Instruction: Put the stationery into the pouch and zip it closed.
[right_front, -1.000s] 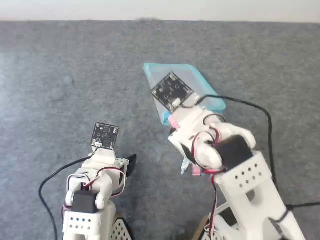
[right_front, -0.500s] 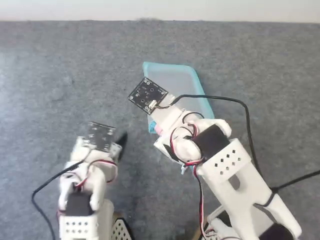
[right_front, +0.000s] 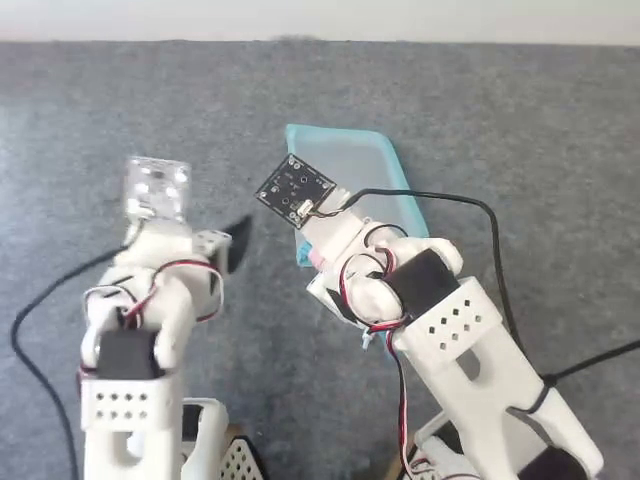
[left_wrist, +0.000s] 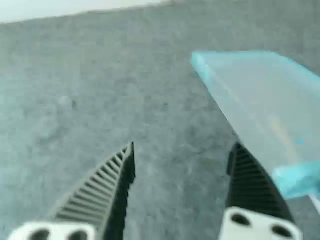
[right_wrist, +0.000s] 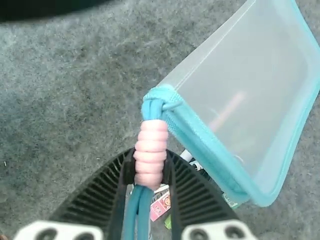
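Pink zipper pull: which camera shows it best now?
Right wrist view: the pink zipper pull sits close-up, clamped in the jaws of the right gripper. High view catches a pink sliver beneath that arm; left wrist view gives the pouch edge.

Your left gripper (left_wrist: 183, 146) above the grey mat (left_wrist: 90, 75), jaws wide apart.
You see the pale blue pouch (left_wrist: 255, 100) (translucent, teal-edged) just beyond one fingertip, to the far right.
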